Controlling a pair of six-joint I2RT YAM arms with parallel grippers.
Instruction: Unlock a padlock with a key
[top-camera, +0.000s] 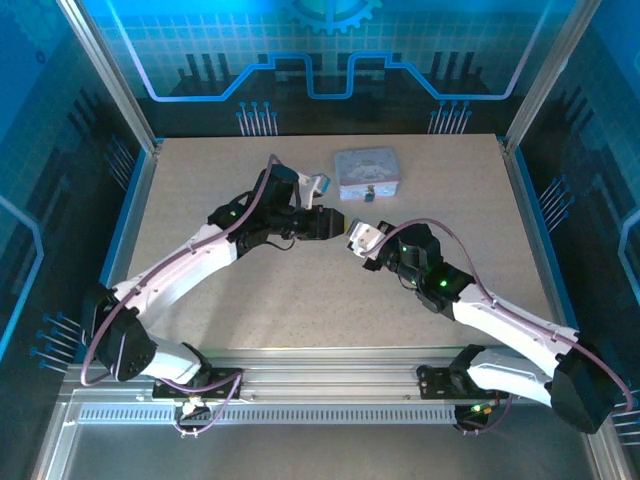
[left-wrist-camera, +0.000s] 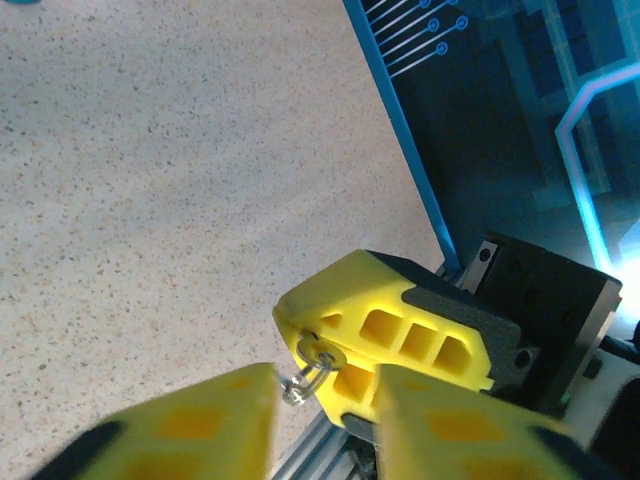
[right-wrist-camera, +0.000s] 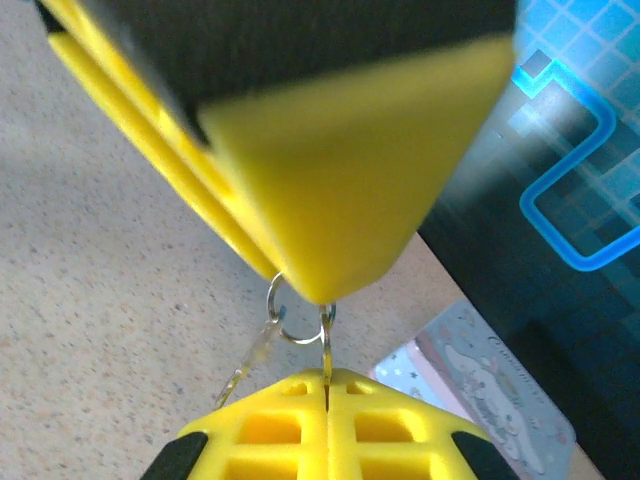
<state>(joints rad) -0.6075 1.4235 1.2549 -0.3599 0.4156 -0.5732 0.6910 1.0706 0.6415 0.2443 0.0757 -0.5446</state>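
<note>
My right gripper (right-wrist-camera: 326, 380) is shut on a thin grey key (right-wrist-camera: 326, 348), held edge-on between its yellow fingertips. The key hangs on a small metal ring (right-wrist-camera: 298, 338), and a second sliver-like key (right-wrist-camera: 245, 362) dangles from that ring. My left gripper (left-wrist-camera: 325, 380) faces it, jaws apart, with the ring (left-wrist-camera: 303, 378) in the gap beside its left finger (left-wrist-camera: 205, 430). Both grippers meet mid-table, left (top-camera: 335, 223) and right (top-camera: 353, 238). A small dark bluish bit, apparently the padlock (top-camera: 368, 196), sits at the front edge of the tin.
The pale lavender cartoon tin (top-camera: 367, 172) lies at the back of the speckled table (top-camera: 300, 300), just beyond the grippers; its corner also appears in the right wrist view (right-wrist-camera: 490, 390). Blue walls and metal posts ring the table.
</note>
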